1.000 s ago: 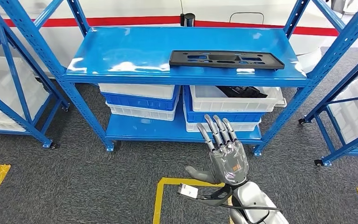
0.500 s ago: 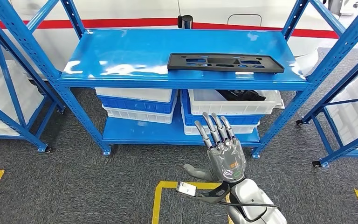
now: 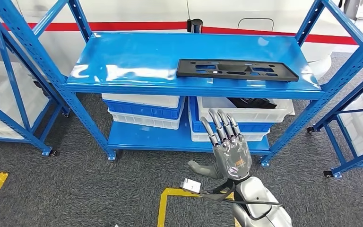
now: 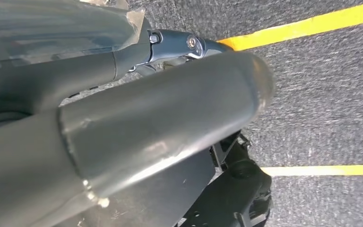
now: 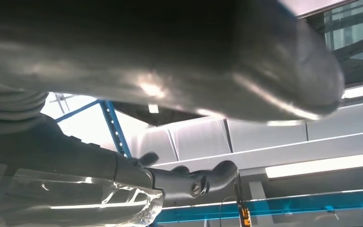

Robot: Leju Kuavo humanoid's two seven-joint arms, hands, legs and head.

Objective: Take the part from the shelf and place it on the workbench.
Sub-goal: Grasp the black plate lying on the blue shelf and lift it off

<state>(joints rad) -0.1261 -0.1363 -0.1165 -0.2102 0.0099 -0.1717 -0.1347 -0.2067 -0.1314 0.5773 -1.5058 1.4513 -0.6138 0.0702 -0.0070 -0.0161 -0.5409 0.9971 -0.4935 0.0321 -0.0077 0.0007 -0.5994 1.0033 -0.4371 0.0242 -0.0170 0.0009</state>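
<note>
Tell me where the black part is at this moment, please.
In the head view, the black part lies flat on the right half of the blue shelf, near its front edge, above the white bins.

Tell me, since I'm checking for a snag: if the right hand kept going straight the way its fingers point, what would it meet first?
Probably the white bin under the top shelf, not the black part on it. The right hand is open, fingers aimed up and forward; depth is unclear.

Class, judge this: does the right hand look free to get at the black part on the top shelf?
Probably yes: the right hand is open below the shelf edge, and nothing lies around the black part.
</note>
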